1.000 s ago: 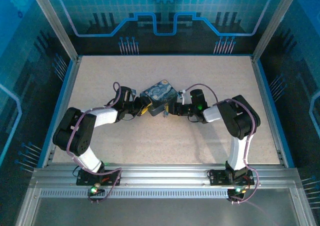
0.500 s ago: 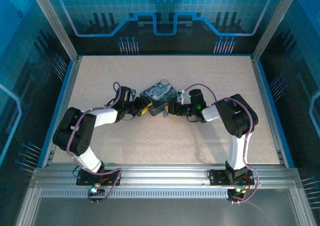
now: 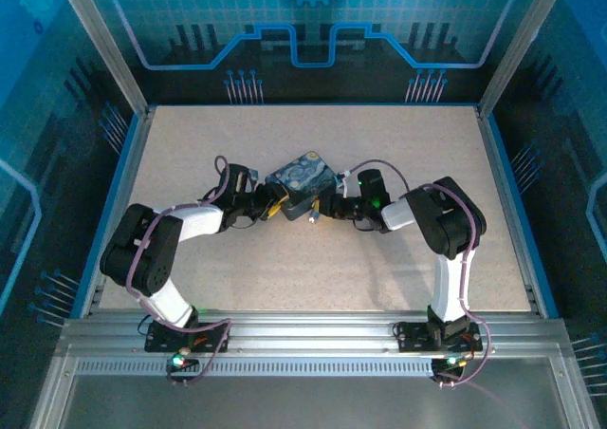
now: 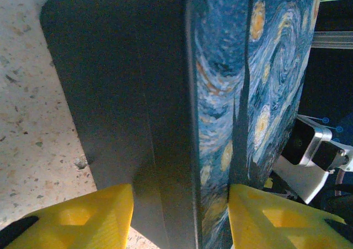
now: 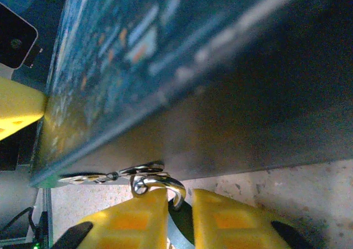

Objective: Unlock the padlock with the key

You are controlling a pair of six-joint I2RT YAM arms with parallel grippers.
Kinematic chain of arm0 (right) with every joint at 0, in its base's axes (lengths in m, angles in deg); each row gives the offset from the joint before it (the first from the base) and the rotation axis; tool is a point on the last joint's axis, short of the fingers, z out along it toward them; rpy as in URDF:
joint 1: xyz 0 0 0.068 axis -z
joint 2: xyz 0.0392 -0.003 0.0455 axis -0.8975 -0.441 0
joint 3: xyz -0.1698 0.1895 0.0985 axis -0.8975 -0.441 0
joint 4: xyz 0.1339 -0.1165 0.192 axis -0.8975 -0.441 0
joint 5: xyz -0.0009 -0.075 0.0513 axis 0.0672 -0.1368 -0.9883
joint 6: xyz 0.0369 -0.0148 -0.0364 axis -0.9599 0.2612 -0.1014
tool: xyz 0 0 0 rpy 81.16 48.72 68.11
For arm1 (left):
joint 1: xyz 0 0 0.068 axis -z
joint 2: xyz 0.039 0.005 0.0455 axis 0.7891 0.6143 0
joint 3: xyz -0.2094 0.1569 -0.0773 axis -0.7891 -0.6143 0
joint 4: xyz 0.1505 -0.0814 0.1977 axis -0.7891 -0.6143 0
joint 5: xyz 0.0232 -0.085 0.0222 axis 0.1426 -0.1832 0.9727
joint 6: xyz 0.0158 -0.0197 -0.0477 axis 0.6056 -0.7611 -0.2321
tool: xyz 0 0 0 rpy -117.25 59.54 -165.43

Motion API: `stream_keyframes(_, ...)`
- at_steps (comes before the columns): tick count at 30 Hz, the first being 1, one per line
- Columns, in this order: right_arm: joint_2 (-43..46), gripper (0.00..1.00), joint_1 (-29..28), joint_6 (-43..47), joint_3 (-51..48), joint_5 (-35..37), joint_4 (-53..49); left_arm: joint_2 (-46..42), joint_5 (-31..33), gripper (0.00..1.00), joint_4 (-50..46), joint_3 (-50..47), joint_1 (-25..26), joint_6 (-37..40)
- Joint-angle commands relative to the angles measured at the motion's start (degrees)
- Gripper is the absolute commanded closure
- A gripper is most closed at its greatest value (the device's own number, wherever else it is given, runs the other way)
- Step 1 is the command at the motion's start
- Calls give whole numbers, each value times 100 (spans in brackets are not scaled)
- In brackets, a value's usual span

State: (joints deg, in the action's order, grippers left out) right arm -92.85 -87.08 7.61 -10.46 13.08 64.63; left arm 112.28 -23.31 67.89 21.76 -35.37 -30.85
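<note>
A blue tin (image 3: 302, 184) with a swirly night-sky print lies mid-table, and my left gripper (image 3: 275, 206) is shut on its left end. In the left wrist view the yellow fingers (image 4: 88, 213) press both sides of the tin (image 4: 248, 95). My right gripper (image 3: 321, 209) is at the tin's front right corner. In the right wrist view its jaws (image 5: 179, 199) stand narrow around the padlock, whose shiny shackle (image 5: 160, 182) curves up between the fingertips below the tin's edge (image 5: 165, 39). A metal ring and thin links (image 5: 83, 178) run left from the shackle. I cannot make out the key.
The speckled beige table (image 3: 313, 277) has blue side rails and a glass enclosure around it. Both forearms angle inward to the tin. One yellow finger of the left gripper (image 5: 16, 108) shows at the left edge of the right wrist view.
The right gripper's jaws have narrowed around the padlock, and that arm has edged slightly left toward the tin. The left gripper and the tin have stayed put.
</note>
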Motion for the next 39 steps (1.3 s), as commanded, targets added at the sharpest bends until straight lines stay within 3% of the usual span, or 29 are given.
stream_keyframes(1, -112, 86, -49, -96, 29, -95, 52, -61, 75, 50, -441, -106, 67, -13)
stream_keyframes(12, -28, 94, 39, -402, -193, 82, 264, -61, 81, 50, -445, -121, 67, -9)
stream_keyframes(39, 111, 99, 171, -947, -356, 468, 584, -70, 75, 50, -424, -190, 67, -4)
